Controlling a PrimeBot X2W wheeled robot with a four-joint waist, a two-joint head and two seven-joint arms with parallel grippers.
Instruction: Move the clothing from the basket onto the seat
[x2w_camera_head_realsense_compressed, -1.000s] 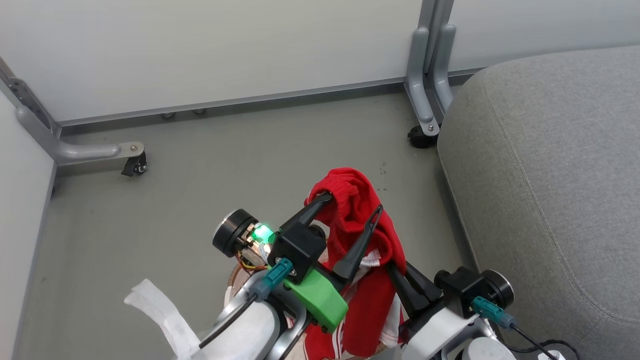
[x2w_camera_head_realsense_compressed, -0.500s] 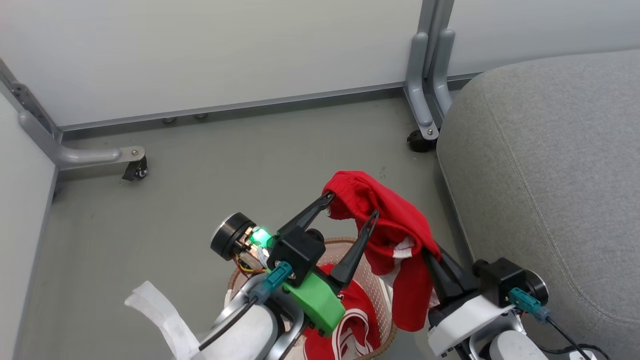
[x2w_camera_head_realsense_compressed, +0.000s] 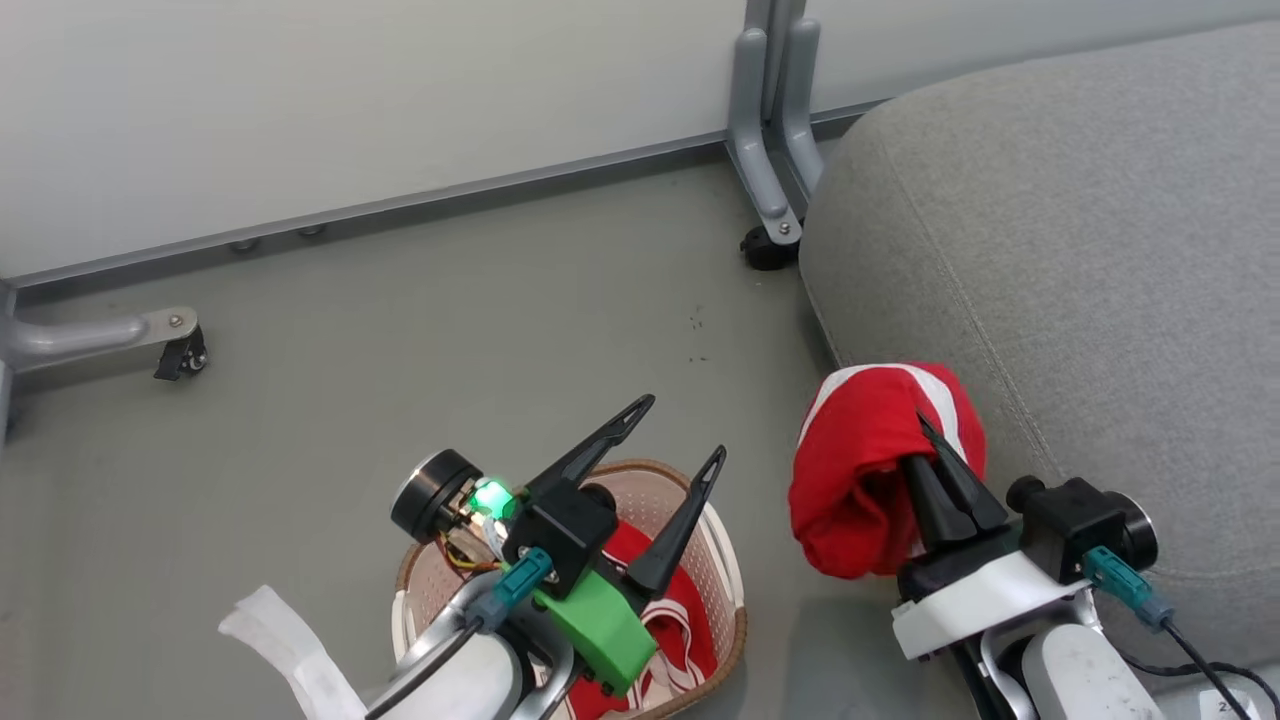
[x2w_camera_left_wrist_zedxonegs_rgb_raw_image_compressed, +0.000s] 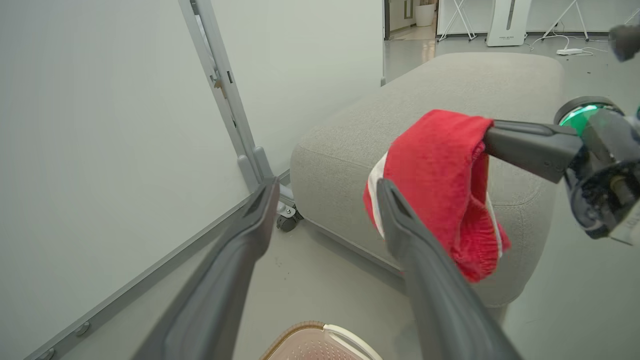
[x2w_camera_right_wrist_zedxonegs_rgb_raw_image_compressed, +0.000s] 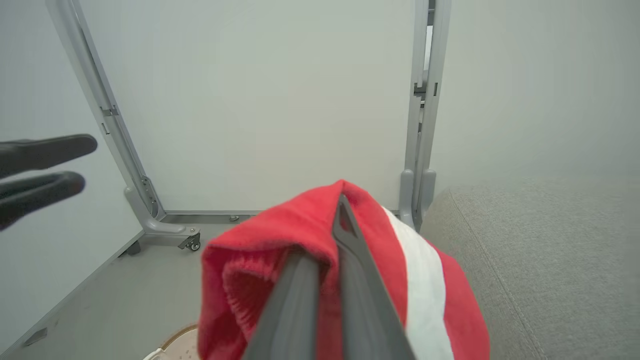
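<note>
My right gripper (x2w_camera_head_realsense_compressed: 925, 432) is shut on a bunched red garment with a white band (x2w_camera_head_realsense_compressed: 865, 455), held in the air beside the seat's near corner. The seat (x2w_camera_head_realsense_compressed: 1050, 250) is a big light-grey cushion at the right. Low in the head view, the cream basket (x2w_camera_head_realsense_compressed: 737, 610) sits on the floor with a red jersey (x2w_camera_head_realsense_compressed: 672, 625) inside. My left gripper (x2w_camera_head_realsense_compressed: 680, 428) hovers above it, open and holding nothing. The left wrist view has the garment (x2w_camera_left_wrist_zedxonegs_rgb_raw_image_compressed: 430, 165) hanging from the right fingers (x2w_camera_left_wrist_zedxonegs_rgb_raw_image_compressed: 525, 145) in front of the seat (x2w_camera_left_wrist_zedxonegs_rgb_raw_image_compressed: 450, 85). The right wrist view has the garment (x2w_camera_right_wrist_zedxonegs_rgb_raw_image_compressed: 270, 245) draped over my shut fingers (x2w_camera_right_wrist_zedxonegs_rgb_raw_image_compressed: 350, 250).
Grey floor (x2w_camera_head_realsense_compressed: 350, 350) lies between the basket and white partition panels (x2w_camera_head_realsense_compressed: 350, 100). A grey panel foot with a castor (x2w_camera_head_realsense_compressed: 765, 235) stands at the seat's far corner, another castor foot (x2w_camera_head_realsense_compressed: 175, 350) at the left. A white strap (x2w_camera_head_realsense_compressed: 290, 650) hangs from my left arm.
My right gripper has carried the red garment rightward, off the left gripper's fingers and toward the seat. The left gripper stays open over the basket. The head camera has turned right.
</note>
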